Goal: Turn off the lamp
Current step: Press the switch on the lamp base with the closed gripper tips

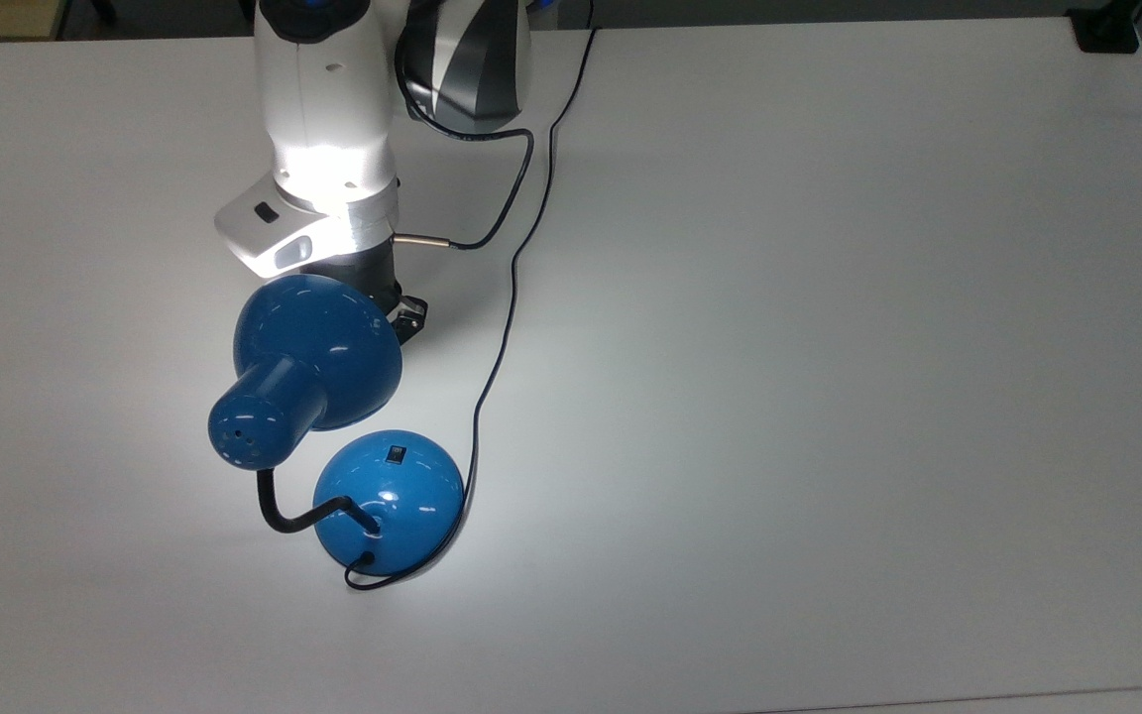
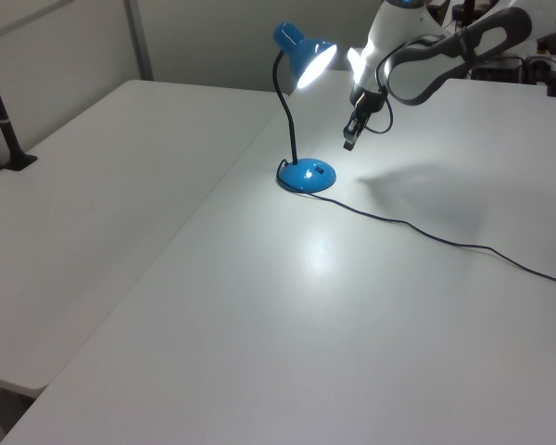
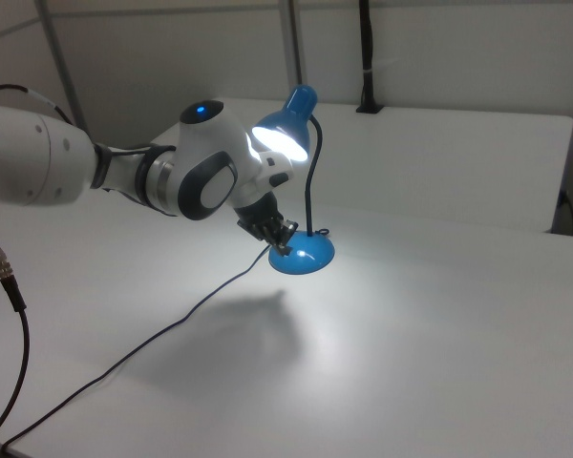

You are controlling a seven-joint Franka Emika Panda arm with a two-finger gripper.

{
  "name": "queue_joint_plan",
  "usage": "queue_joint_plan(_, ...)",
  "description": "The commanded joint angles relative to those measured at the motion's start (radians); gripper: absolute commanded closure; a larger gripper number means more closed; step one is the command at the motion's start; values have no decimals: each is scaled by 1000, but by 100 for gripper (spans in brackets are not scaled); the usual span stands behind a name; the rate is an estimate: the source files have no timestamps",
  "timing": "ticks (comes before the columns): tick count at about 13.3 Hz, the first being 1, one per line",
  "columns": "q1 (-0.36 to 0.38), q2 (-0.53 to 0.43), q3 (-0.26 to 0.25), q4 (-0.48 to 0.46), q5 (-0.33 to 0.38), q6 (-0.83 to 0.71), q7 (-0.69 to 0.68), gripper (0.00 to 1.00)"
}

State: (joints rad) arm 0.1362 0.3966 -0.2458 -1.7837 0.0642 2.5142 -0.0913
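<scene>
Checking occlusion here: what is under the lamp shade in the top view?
The lamp shade covers most of the hand; just a black corner shows beside it. The fingertips are hidden.
</scene>
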Motion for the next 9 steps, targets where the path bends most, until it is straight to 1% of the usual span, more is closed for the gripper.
queue_joint_plan(1,40,28,-7,-22,26,53,-24,100)
queue_joint_plan(5,40,70,-7,-19,29,146,-13,100)
queue_joint_plan(9,42,119,-7,32,81,170,-10,100)
